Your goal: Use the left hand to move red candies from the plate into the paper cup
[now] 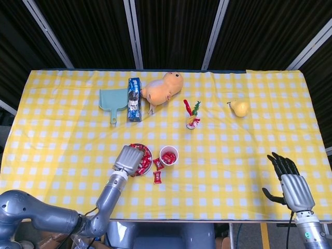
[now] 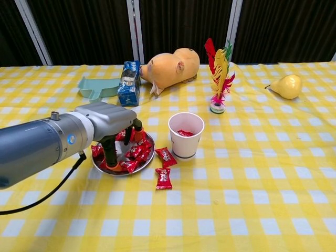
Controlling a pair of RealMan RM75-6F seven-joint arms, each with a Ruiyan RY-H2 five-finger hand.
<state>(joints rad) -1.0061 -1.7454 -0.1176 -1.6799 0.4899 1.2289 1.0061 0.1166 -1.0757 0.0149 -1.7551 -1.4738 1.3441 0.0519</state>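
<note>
A small metal plate (image 2: 96, 164) holds several red wrapped candies (image 2: 137, 152). My left hand (image 2: 107, 125) hangs over the plate's left half with its fingers apart. Its fingertips (image 2: 111, 167) reach down among the candies, and I see none gripped. In the head view the left hand (image 1: 129, 160) covers most of the plate (image 1: 147, 149). Just right of the plate stands the white paper cup (image 2: 186, 137) with a red candy (image 2: 185, 133) inside. My right hand (image 1: 290, 182) rests open near the front right table edge, away from everything.
Two loose red candies (image 2: 165, 156) (image 2: 163, 178) lie on the cloth between plate and cup. Further back are a teal dustpan (image 2: 96, 86), a blue box (image 2: 128, 83), an orange plush toy (image 2: 170, 65), a feather shuttlecock (image 2: 218, 73) and a yellow pear (image 2: 286, 85).
</note>
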